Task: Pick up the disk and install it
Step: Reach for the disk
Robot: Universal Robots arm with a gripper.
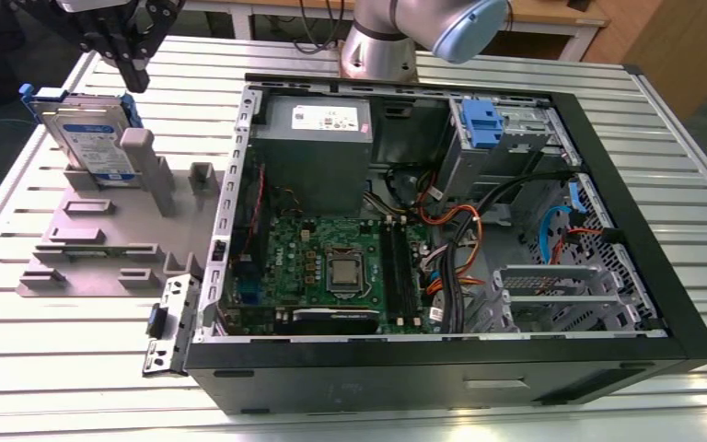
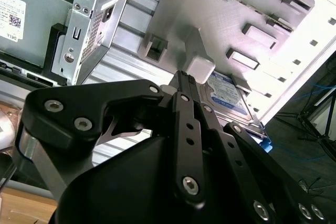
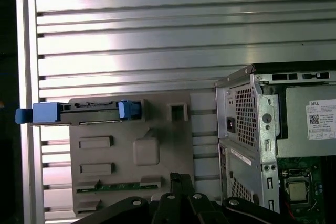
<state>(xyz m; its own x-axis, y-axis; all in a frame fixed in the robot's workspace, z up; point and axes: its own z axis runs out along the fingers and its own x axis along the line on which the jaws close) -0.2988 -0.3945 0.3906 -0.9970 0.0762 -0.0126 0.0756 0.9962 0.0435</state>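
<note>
Disk (image 1: pixel 89 138) stands on edge in grey fixture (image 1: pixel 84 262), at exterior view's left of PC case (image 1: pixel 452 378). Gripper (image 1: pixel 136 81) hovers just above it, fingers pinched together, holding nothing. You'd want jaws spread first, centred betw. blue bracket ends, approach vertical.

The arm (image 1: pixel 382 41) stands as a silver column at the far side of the exterior view, with a blue-capped joint (image 1: pixel 470 26) just beside it towards the exterior view's right. Its claw (image 1: pixel 136 83) hangs at that view's far left, pointing straight down. The black linkage bars taper to one narrow tip. In both wrist views the claw (image 2: pixel 182 74) (image 3: pixel 177 178) has its fingers pressed together.
</note>
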